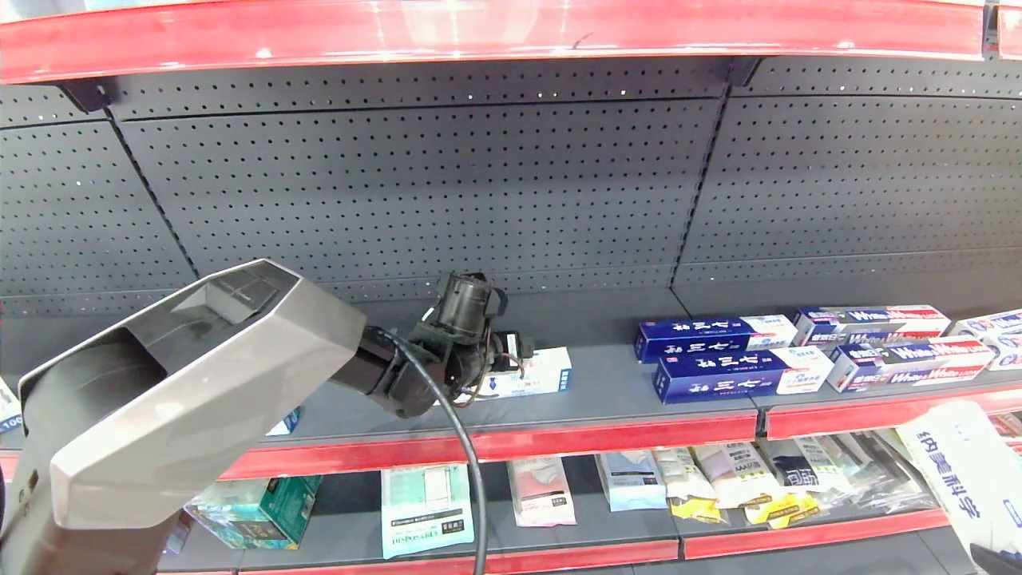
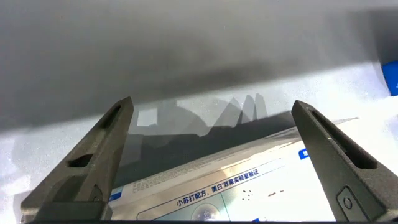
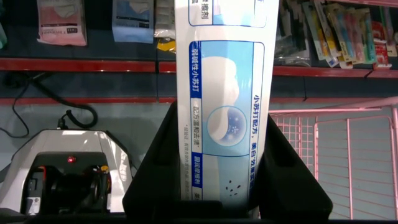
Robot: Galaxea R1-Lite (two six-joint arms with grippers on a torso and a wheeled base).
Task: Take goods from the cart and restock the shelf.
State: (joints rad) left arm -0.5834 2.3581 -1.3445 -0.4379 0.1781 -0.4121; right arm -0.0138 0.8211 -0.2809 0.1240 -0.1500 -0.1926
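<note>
Now the left hand is spread wide at a white box lying between the shelf's back and front edges — a crooked pull-back could drag it off. The right hand clamps a second box out before the shelf's right end — it might slip.

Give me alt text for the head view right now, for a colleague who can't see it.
The left gripper sits open at a white-and-blue box lying on the middle shelf, left of rows of blue boxes. At the lower right, the right gripper holds a white box.
</note>
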